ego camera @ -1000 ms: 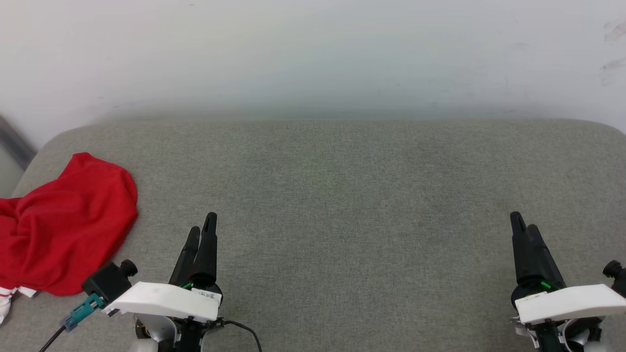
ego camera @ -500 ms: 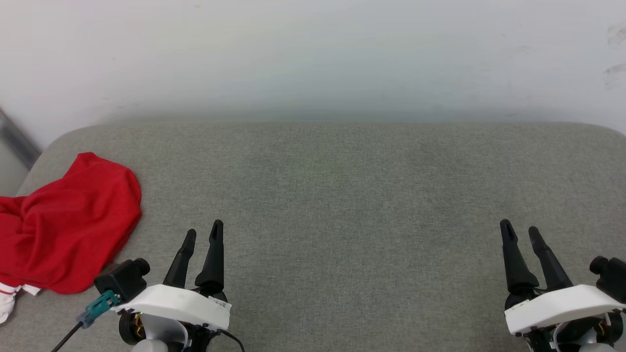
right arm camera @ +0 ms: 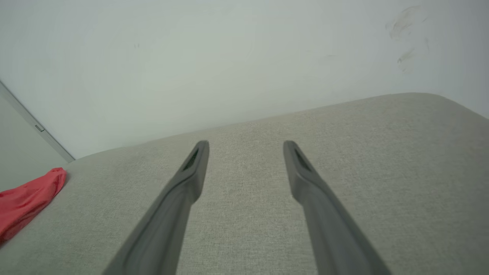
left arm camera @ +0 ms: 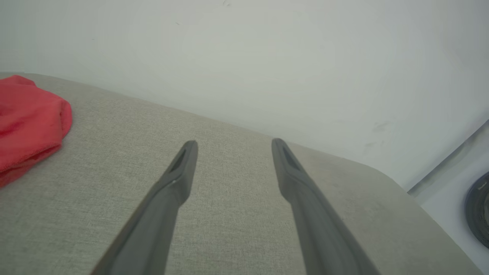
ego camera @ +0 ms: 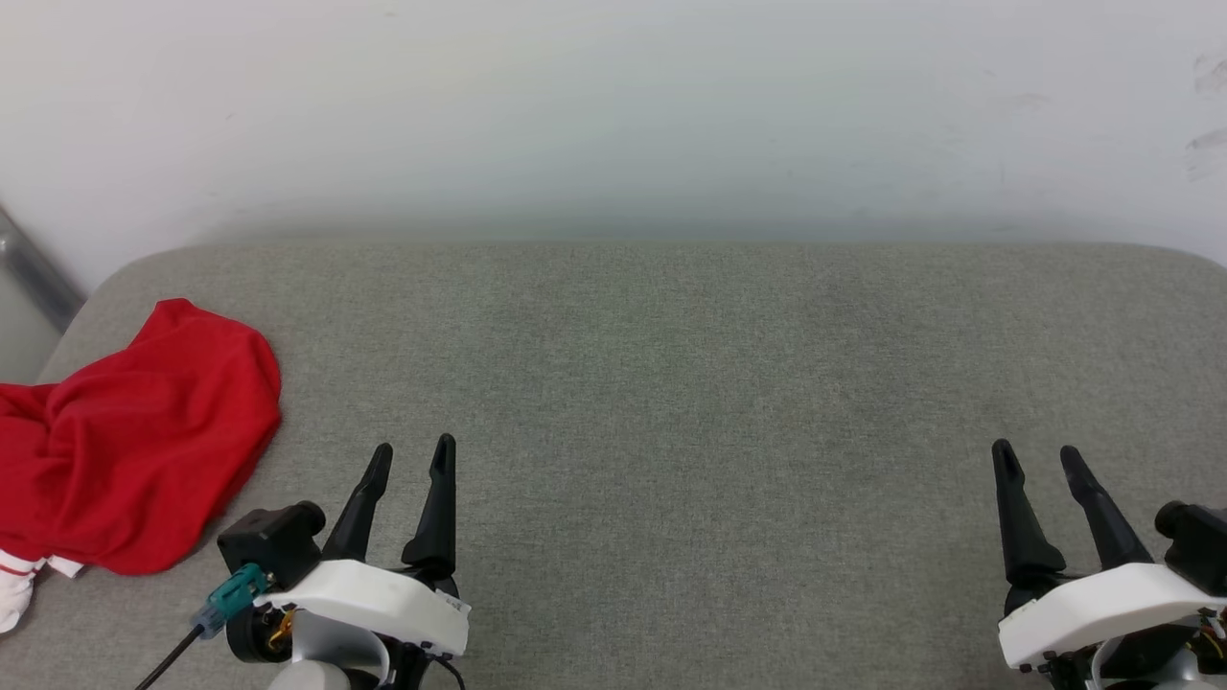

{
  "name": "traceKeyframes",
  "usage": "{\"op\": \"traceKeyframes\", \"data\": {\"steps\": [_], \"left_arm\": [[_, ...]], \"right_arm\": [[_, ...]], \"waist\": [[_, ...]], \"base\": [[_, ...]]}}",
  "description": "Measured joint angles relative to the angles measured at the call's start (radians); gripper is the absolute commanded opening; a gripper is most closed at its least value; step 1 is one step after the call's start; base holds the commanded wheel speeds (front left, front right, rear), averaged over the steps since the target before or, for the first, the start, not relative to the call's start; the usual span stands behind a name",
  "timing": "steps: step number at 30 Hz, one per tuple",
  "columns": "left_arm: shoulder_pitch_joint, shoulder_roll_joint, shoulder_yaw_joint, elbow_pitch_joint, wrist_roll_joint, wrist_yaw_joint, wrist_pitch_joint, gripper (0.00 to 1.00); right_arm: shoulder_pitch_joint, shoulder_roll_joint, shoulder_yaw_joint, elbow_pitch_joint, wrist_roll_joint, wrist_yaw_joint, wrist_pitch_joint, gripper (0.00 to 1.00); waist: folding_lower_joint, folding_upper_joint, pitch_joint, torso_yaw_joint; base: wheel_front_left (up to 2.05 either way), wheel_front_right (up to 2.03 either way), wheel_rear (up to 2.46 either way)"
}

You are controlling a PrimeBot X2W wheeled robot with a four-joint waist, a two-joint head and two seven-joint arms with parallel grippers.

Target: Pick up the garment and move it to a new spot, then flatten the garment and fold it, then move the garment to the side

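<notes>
Since nothing had yet been picked up, the red jersey (ego camera: pixel 134 441) lay crumpled at a corner of the grey cushion (ego camera: pixel 671 383), just off to the left of the left gripper (ego camera: pixel 414 446) and well apart from the right gripper (ego camera: pixel 1035 448). Both grippers hovered with fingers spread and empty, probably poised for a reach, the left one being the likelier to take the cloth.

No lettering, brand, number or sign can be read anywhere in these views. A small pale sticker (ego camera: pixel 451 604) on the white plastic wrist cover (ego camera: pixel 364 599) of the left gripper (ego camera: pixel 414 446) bears dark marks too small to make out.
</notes>
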Motion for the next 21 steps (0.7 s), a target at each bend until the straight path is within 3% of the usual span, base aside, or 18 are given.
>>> {"op": "traceKeyframes", "data": {"steps": [21], "left_arm": [[-0.030,0.001,-0.021,0.040,0.181,0.014,-0.049,1.00]], "right_arm": [[0.009,0.000,-0.013,-0.036,-0.152,0.000,-0.001,1.00]], "waist": [[0.0000,0.0000,0.004,0.002]], "base": [[0.00,0.00,0.00]]}}
